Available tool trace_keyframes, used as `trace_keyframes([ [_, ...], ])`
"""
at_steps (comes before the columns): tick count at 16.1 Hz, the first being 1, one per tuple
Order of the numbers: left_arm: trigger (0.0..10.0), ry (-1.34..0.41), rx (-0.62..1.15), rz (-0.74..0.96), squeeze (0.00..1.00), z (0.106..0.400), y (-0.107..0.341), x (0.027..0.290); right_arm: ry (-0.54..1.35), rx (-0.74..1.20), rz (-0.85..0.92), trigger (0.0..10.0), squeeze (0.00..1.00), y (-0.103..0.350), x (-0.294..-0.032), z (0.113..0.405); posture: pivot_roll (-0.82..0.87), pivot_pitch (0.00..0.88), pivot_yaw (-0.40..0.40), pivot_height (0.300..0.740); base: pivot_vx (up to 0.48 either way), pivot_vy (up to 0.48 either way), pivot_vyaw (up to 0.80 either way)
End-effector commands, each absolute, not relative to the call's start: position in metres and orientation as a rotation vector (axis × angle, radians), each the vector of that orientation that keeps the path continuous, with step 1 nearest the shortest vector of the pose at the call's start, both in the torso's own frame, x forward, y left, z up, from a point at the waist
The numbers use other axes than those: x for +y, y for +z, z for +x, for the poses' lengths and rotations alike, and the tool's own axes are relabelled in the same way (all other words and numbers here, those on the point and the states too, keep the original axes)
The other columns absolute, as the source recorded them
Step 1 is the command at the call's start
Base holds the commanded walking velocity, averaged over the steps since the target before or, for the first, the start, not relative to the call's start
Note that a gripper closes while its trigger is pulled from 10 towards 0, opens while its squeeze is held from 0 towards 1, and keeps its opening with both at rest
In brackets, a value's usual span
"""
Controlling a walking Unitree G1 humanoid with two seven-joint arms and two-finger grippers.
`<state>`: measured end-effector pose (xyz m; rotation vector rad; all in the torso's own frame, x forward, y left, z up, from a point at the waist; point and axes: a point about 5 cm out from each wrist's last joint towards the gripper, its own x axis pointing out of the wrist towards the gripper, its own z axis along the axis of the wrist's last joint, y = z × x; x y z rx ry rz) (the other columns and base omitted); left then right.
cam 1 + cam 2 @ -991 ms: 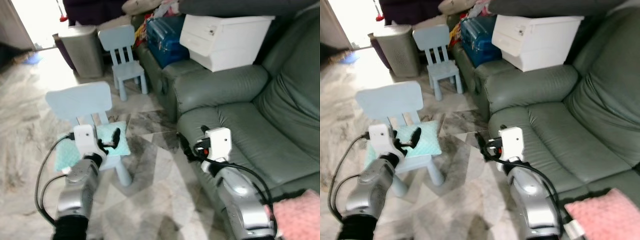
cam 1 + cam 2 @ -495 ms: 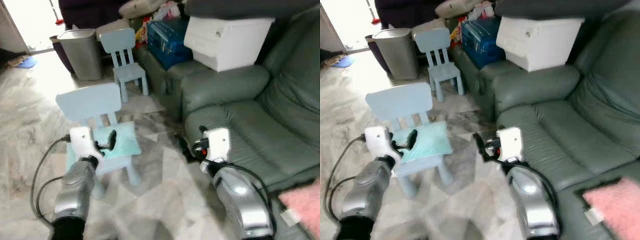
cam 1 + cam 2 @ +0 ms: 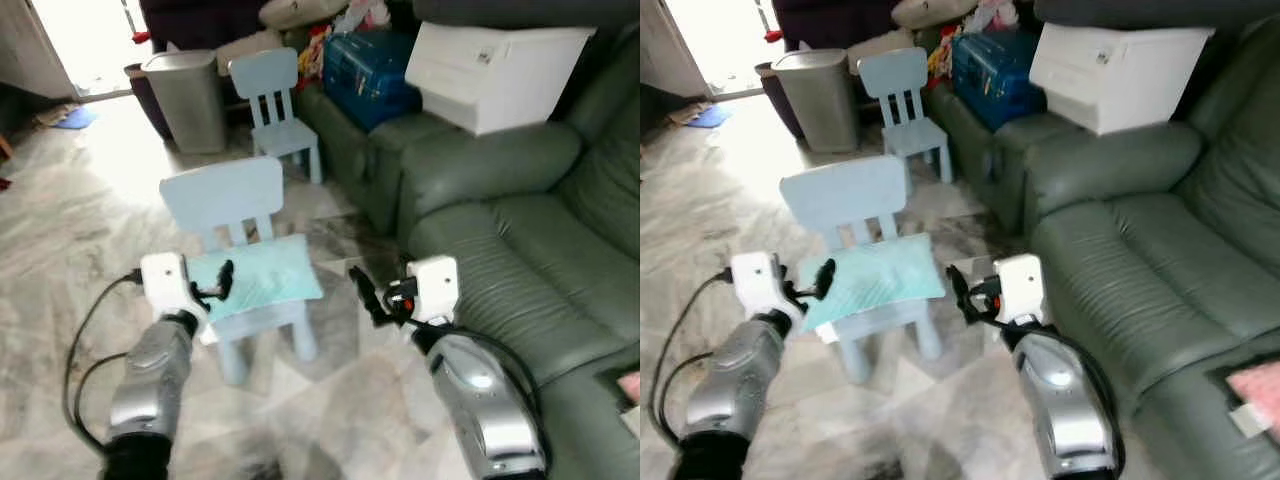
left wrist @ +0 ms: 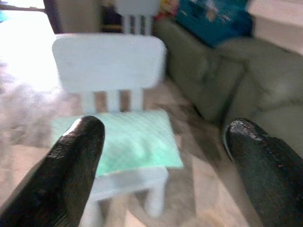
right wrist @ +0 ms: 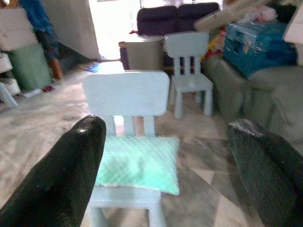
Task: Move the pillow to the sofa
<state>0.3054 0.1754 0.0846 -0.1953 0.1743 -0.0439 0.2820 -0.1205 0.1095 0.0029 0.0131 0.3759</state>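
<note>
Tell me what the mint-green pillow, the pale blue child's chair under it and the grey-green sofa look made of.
Mint-green pillow: soft fabric, apparently quilted, judging by its faint line pattern. Pale blue child's chair: probably moulded plastic, smooth and matte with rounded edges. Grey-green sofa: leather or faux leather, with a slight sheen and soft creases.

The pillow (image 3: 258, 280) is a flat, square cushion of pale mint green colour, with a fine stitched pattern on its top. It lies flat on the seat of the light blue chair (image 3: 224, 195) and covers almost the whole seat. Its back edge is just in front of the slats of the chair back, and one front corner hangs a little over the seat edge on the side toward the sofa (image 3: 520, 240). The sofa is dark green leather with wide, smooth cushions, and it stands near the chair, on the chair's right side, not touching it.
</note>
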Motion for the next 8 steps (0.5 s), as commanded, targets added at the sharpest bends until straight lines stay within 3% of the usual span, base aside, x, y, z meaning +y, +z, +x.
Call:
trace_keyframes([
  [1, 10.0, -0.039, 0.138, -0.146, 0.00, 0.3080, 0.0923, 0.1780, 0.371, 0.004, 0.012, 10.0, 0.00, 0.1120, -0.1208, 0.2827, -0.17, 0.000, 0.060, 0.740, 0.000, 0.000, 0.00],
  [8, 10.0, -0.024, 0.087, -0.209, 0.00, 0.3118, 0.0975, 0.1810, 0.371, 0.000, 0.009, 10.0, 0.00, 0.1113, -0.1201, 0.2825, -0.18, 0.000, 0.064, 0.740, 0.000, 0.000, 0.00],
])
